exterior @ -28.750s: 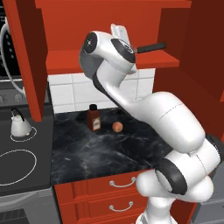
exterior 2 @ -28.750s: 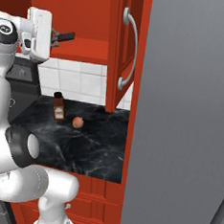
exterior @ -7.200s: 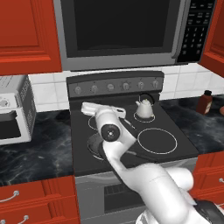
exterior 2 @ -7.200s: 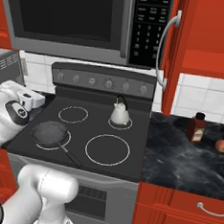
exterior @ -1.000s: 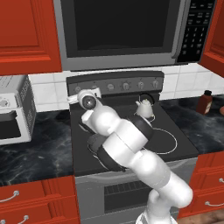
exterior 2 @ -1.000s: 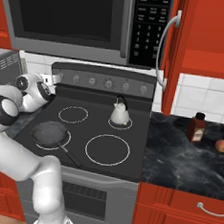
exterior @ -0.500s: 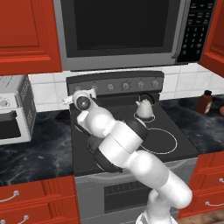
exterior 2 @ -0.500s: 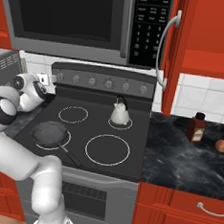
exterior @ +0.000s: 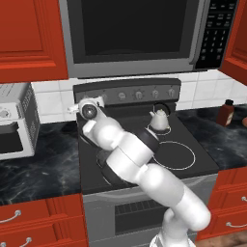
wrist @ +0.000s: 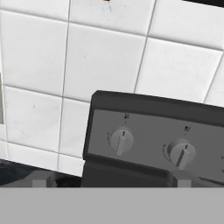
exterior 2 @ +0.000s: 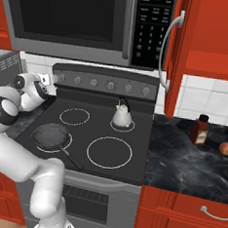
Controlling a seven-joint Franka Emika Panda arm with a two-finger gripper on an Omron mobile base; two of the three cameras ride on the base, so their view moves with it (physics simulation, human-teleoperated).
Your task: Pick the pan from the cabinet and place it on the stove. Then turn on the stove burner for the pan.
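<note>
Pan (exterior 2: 50, 135) empty on stove (exterior 2: 130, 173) front-left ring, end effector (wrist: 109, 183) wide open, holding nothing, near knobs (wrist: 121, 141)

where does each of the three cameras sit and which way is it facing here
Left base view: behind the arm to its left, looking forward and down at the dark glass-top stove; the white arm crosses the middle.
Right base view: behind to its right, same stove, where the small dark frying pan rests on the front-left ring; arm at left.
Hand view: on the hand, facing the stove's back panel, round grey knobs and white tiles.
Both base views share the white kettle.
</note>
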